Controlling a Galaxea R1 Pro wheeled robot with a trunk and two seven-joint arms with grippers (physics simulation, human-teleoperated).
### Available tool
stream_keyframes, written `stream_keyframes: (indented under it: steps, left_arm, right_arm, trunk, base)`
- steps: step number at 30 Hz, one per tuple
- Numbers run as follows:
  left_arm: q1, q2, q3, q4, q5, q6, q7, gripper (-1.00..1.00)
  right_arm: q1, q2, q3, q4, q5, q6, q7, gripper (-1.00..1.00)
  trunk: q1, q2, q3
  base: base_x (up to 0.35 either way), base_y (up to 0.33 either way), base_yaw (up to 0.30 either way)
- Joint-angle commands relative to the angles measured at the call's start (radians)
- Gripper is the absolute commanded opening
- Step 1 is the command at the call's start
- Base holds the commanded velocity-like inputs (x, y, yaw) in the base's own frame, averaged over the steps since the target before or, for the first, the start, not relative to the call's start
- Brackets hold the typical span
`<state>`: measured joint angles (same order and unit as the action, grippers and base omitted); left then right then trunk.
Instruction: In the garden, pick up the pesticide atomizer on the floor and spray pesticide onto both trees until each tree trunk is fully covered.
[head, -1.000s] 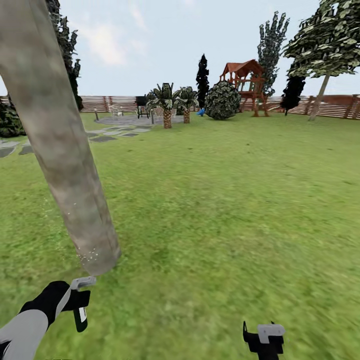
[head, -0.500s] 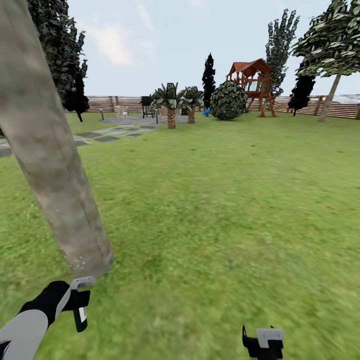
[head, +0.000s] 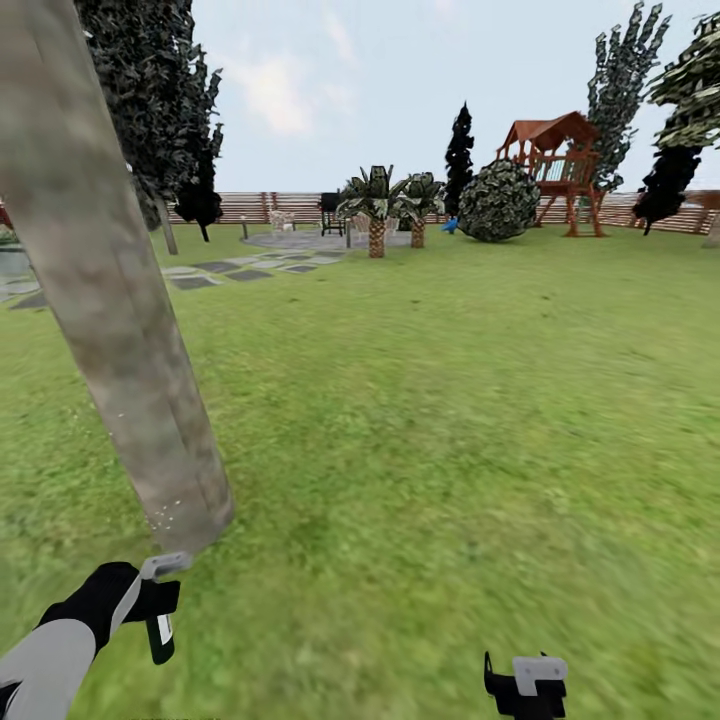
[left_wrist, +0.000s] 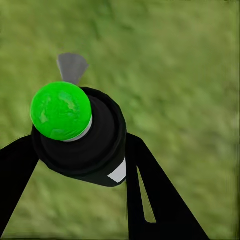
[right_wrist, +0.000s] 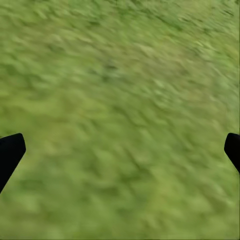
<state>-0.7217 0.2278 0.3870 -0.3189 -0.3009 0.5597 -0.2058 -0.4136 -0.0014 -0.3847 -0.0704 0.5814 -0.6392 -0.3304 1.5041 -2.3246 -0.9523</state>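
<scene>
The near tree's thick mottled beige-grey trunk (head: 120, 330) leans across the left of the head view, and its base meets the grass just ahead of my left gripper (head: 160, 600). That gripper is shut on the pesticide atomizer (head: 160, 610), whose light grey nozzle (head: 165, 566) points at the trunk base. A few white specks dot the bark there. In the left wrist view the atomizer's black body (left_wrist: 87, 150) and green cap (left_wrist: 61, 111) sit between the black fingers (left_wrist: 155, 200). My right gripper (head: 525, 685) hangs open over grass, fingertips (right_wrist: 10, 152) wide apart. A second tree's crown (head: 695, 90) shows far right.
Open lawn (head: 450, 400) stretches ahead and right. Far off stand two small palms (head: 378, 205), a round bush (head: 498, 200), a red playhouse (head: 555, 160), dark conifers (head: 170, 110), a stone path (head: 230, 270) and a wooden fence (head: 270, 207).
The whole picture has shifted right, so the camera has turned left. The arms keep their places in the view, and the trunk stays just ahead of the nozzle.
</scene>
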Motion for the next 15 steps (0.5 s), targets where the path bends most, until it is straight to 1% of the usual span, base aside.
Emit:
stream_keyframes:
  steps: [1,5,8,10,13,14,15]
  left_arm:
    - [-0.001,-0.001,0.007,-0.002,-0.011,0.005,-0.007,-1.0]
    - [-0.001,-0.001,0.007,-0.002,-0.012,0.003,-0.007,-1.0]
    - [-0.001,0.0,0.007,-0.002,-0.012,0.003,-0.007,-1.0]
    - [-0.001,0.001,0.006,-0.004,-0.011,0.002,-0.009,-1.0]
    - [-0.013,-0.003,-0.001,-0.061,-0.013,0.0,-0.019,-1.0]
    - [-0.017,0.002,-0.004,-0.084,-0.014,0.003,-0.019,-1.0]
    - [-0.025,0.014,-0.006,-0.112,-0.018,0.004,-0.015,-1.0]
  right_arm:
    - [-0.001,0.0,-0.005,0.001,0.011,-0.002,-0.006,1.0]
    - [-0.001,0.0,-0.005,0.001,0.011,-0.002,-0.006,1.0]
    - [-0.001,0.0,-0.005,0.001,0.011,-0.002,-0.006,1.0]
    - [-0.001,0.0,-0.005,0.001,0.011,-0.002,-0.006,1.0]
    - [-0.001,0.0,-0.005,0.0,0.011,-0.002,-0.006,1.0]
    - [-0.001,0.0,-0.005,0.0,0.011,-0.002,-0.006,1.0]
    - [-0.001,0.0,-0.005,0.0,0.011,-0.002,-0.006,1.0]
  trunk:
    - [0.0,0.0,-0.001]
    - [0.0,0.0,-0.001]
    - [0.0,0.0,-0.001]
    - [0.0,0.0,-0.001]
    - [0.0,0.0,-0.001]
    - [0.0,0.0,-0.001]
    - [0.0,0.0,-0.001]
  base:
    - [0.126,-0.267,0.278]
    - [0.201,-0.221,0.278]
    - [0.1,-0.08,0.277]
    - [0.014,-0.011,0.099]
    - [0.001,-0.001,0.007]
    - [0.0,0.0,0.001]
    - [0.0,0.0,0.0]
